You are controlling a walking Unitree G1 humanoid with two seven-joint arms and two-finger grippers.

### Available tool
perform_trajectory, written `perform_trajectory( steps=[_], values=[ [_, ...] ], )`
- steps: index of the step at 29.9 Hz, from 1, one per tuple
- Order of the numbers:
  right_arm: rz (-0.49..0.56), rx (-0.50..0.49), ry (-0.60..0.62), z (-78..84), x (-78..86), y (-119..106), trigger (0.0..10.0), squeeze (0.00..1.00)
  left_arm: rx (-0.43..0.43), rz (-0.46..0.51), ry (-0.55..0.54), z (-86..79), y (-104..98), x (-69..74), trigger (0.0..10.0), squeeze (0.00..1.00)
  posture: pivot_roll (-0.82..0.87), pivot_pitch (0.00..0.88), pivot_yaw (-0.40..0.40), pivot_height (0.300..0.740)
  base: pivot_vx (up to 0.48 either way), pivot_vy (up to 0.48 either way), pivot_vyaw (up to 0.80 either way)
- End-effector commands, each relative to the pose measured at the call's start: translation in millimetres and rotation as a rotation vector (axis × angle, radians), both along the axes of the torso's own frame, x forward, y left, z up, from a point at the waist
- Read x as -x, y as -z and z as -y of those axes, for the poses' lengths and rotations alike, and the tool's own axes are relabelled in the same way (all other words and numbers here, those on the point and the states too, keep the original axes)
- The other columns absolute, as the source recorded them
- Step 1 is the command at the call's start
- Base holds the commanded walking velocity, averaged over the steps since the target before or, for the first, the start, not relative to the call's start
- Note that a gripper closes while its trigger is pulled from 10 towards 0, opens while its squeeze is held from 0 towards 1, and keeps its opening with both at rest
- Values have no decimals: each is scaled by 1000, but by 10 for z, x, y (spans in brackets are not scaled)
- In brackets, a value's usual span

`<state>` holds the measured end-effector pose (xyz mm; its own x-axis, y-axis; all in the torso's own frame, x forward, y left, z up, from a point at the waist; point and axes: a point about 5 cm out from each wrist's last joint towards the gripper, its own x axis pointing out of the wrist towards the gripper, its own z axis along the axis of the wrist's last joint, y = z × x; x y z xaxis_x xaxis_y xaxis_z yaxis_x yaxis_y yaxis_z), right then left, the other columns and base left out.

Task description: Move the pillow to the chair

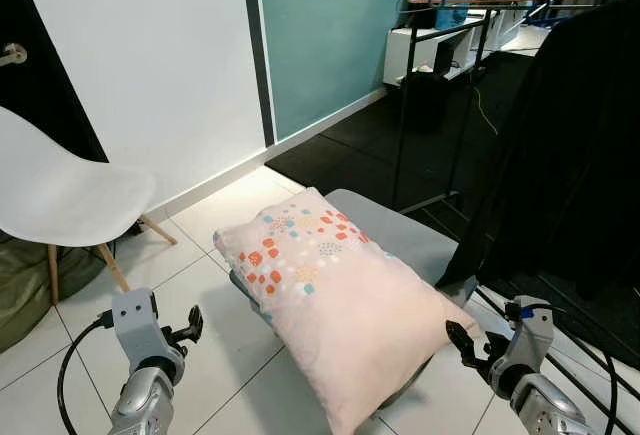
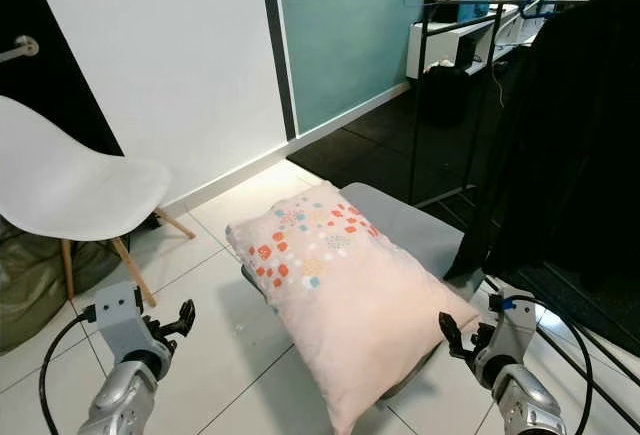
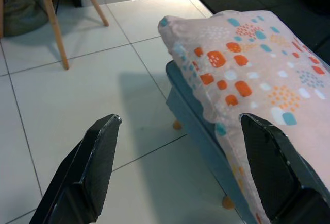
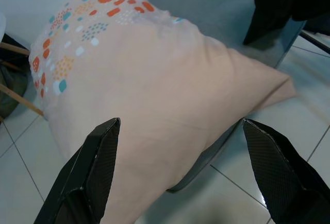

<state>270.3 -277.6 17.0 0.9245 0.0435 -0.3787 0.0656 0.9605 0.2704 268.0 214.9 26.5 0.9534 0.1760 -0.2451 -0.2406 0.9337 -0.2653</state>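
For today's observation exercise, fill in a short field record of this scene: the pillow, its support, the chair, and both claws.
pillow: pink, dotted corner, lying flat
support: low grey footstool under the pillow
chair: white, wooden legs, on the robot's left, apart from the pillow
left claw: open, beside the pillow's left edge
right claw: open, facing the pillow's right side

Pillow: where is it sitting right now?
In the left eye view the pillow lies on a low grey stool ahead, between both grippers, with the white chair off to the robot's left.
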Motion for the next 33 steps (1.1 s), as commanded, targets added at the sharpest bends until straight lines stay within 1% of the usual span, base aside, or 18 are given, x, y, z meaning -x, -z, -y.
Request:
perform_trajectory(
  steps=[1,9,12,18,22,29,32,33],
  values=[
    [-24,-5,-5,-21,25,34,10000,0,9,-10,-1,-9,15,32,10000,0,-229,75,26,739,292,0,0],
    [-36,-8,7,-4,41,44,10000,0,6,-5,16,0,-1,37,10000,0,-232,81,26,739,257,0,0],
    [-43,0,-1,-5,44,48,10000,0,5,-2,18,2,-8,33,10000,0,-233,82,26,739,0,0,-444],
    [-54,0,-10,-3,57,56,10000,0,9,4,35,36,-29,25,10000,0,-233,75,22,739,0,0,-777],
    [-42,3,1,7,57,45,10000,0,16,4,40,55,-35,21,10000,0,-231,78,22,739,0,0,0],
    [-57,3,4,7,66,55,10000,0,21,0,50,77,-42,26,10000,0,-229,76,22,739,0,0,0],
    [-63,5,2,2,71,62,10000,0,6,-1,66,77,-49,31,10000,0,-229,74,23,739,0,0,0],
    [-64,6,1,0,74,65,10000,0,3,-1,70,79,-51,33,10000,0,-227,74,25,739,480,0,0]
  ],
)
